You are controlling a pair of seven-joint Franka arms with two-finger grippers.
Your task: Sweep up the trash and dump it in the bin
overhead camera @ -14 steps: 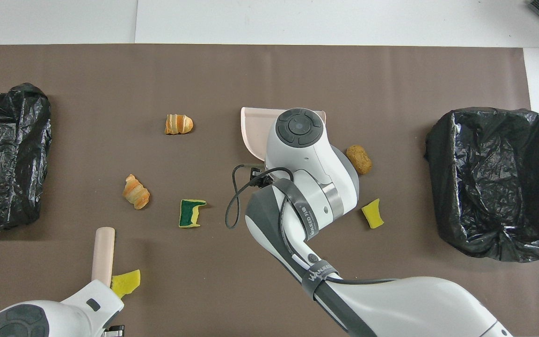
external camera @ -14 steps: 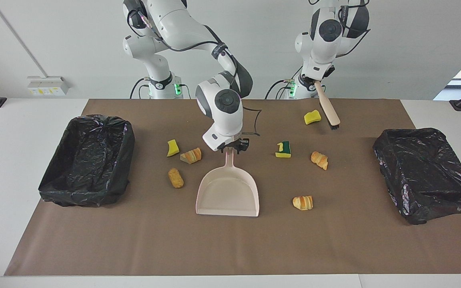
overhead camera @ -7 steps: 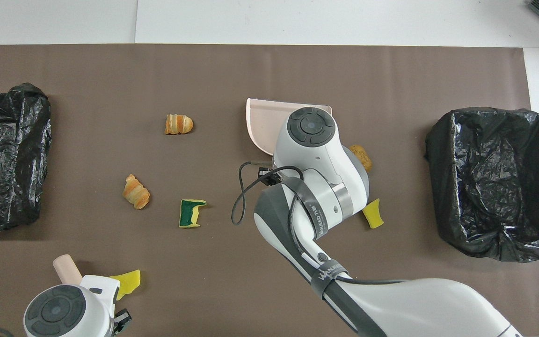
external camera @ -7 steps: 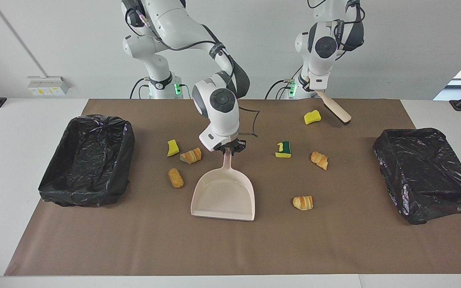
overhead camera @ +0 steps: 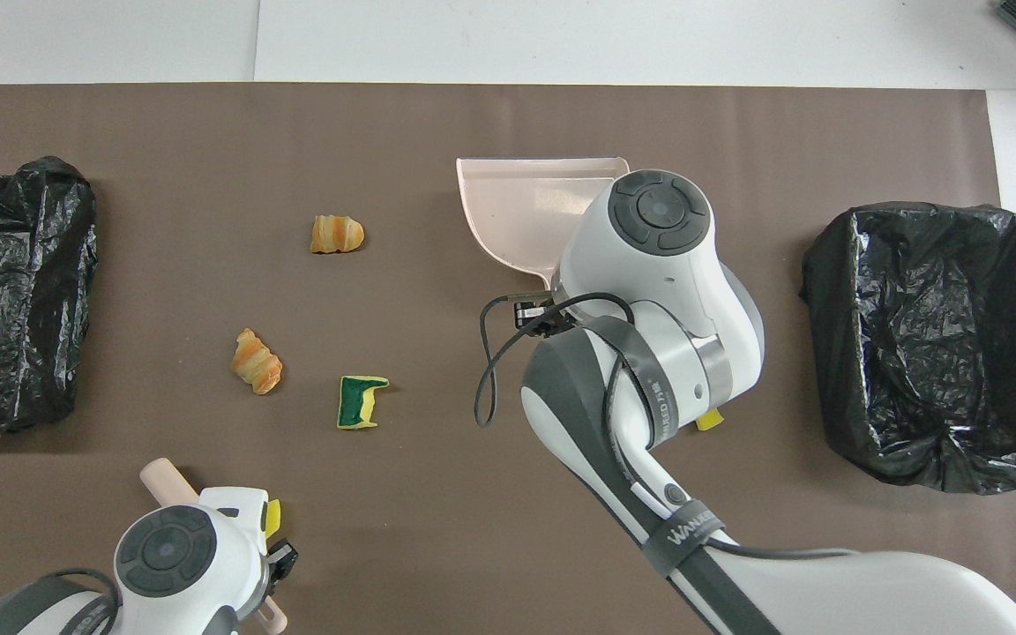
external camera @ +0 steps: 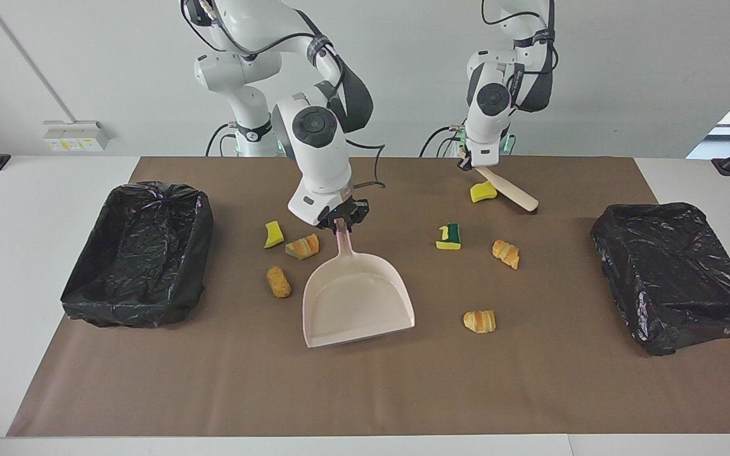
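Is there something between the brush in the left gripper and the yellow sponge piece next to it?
Nothing visible does. The left gripper holds the brush by its handle, low over the mat, and the yellow sponge piece lies right beside the brush, with no other thing between them. I cannot tell whether they touch.

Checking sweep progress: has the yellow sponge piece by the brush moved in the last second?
Yes. The yellow sponge piece has shifted toward the green-backed sponge.
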